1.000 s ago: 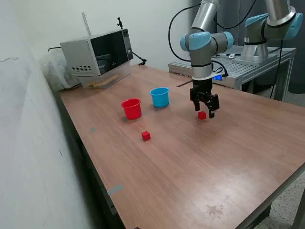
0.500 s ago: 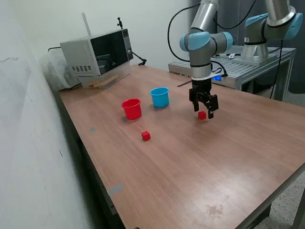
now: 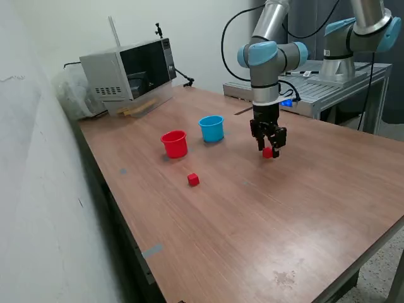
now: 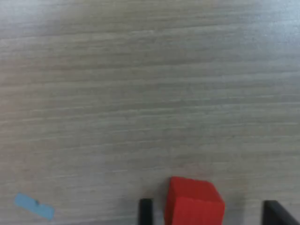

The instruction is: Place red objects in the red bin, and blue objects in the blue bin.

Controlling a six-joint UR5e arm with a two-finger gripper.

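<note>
Red cube (image 3: 267,153) on worktop mid-area, between parted gripper (image 3: 270,149) jaws (not yet gripped). Step: grasping. Next: close, lift, carry to red cup (image 3: 175,144).

Robotics lab: two industrial arms (image 3: 268,60) standing at a wooden workbench (image 3: 252,214), microwave (image 3: 129,72) sitting beyond the jaws, aluminium frame table (image 3: 341,85) behind.

end effector (image 3: 269,150): I've narrowed my fingers since a second ago, from a wide spread to a tight straddle | red cube (image 3: 267,152): now between my fingertips, one finger (image 4: 146,211) close on one side, the other farther off | arm: shifted slightly toward the exterior view's left
</note>
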